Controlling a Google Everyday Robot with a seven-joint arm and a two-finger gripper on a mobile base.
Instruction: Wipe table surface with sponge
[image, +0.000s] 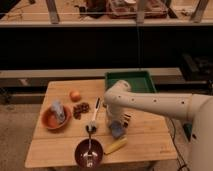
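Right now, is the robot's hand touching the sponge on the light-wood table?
Not touching. The camera view shows the hand, mid-table, shut on nothing.

Tool (116, 127) seemingly shut and empty

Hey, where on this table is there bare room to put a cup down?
Bare wood: the front right of the table surface, right of the yellow item and in front of the green tray; also the front left corner beside the dark bowl. Crowded mid-table, where the gripper hovers, shut and empty.
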